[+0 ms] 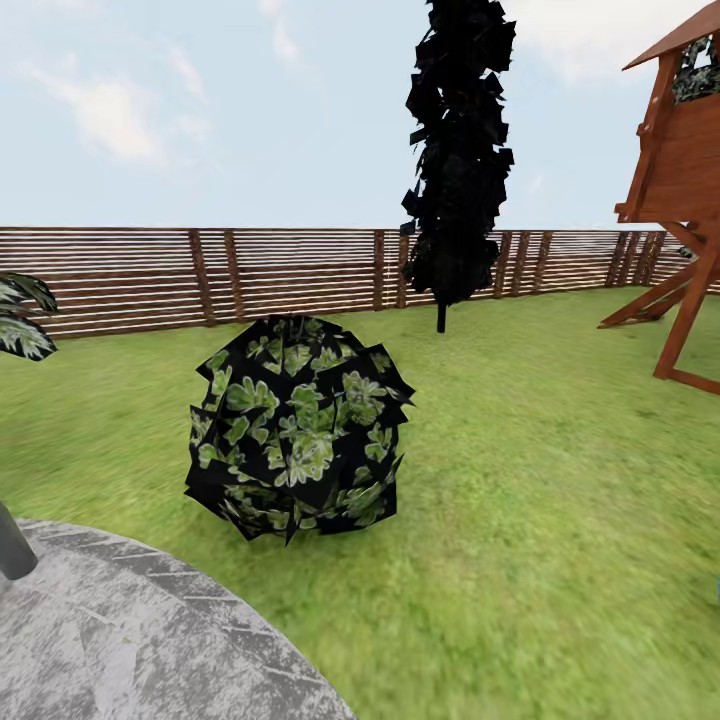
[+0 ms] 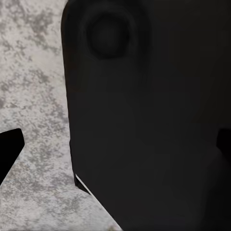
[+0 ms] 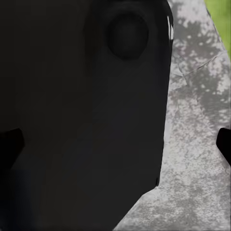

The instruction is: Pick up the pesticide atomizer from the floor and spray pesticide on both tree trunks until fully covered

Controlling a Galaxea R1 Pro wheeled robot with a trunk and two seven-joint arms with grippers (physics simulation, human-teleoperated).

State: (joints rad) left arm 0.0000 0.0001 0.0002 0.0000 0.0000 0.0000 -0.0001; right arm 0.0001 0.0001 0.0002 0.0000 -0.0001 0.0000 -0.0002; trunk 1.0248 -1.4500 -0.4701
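Grass floor (image 1: 560,520) spreads from the grey stepping stone (image 1: 130,640) at near left to the slatted fence (image 1: 250,275) far off, with a round leafy bush (image 1: 300,430) in the middle, a black-leaved tree (image 1: 455,160) behind it and a wooden play tower (image 1: 680,190) at far right. Where the pesticide atomizer lies I cannot tell, and how far either claw is open I cannot tell, dark robot bodywork (image 2: 154,120) blocking both wrist views. Driving on could clip the bush or overshoot the sprayer, since it is small and unsighted.

1. No text, label, brand, number or sign can be read anywhere in these views.
2. The wooden fence (image 1: 300,270) and the wooden play tower (image 1: 680,180) beside it bear no writing that shows.
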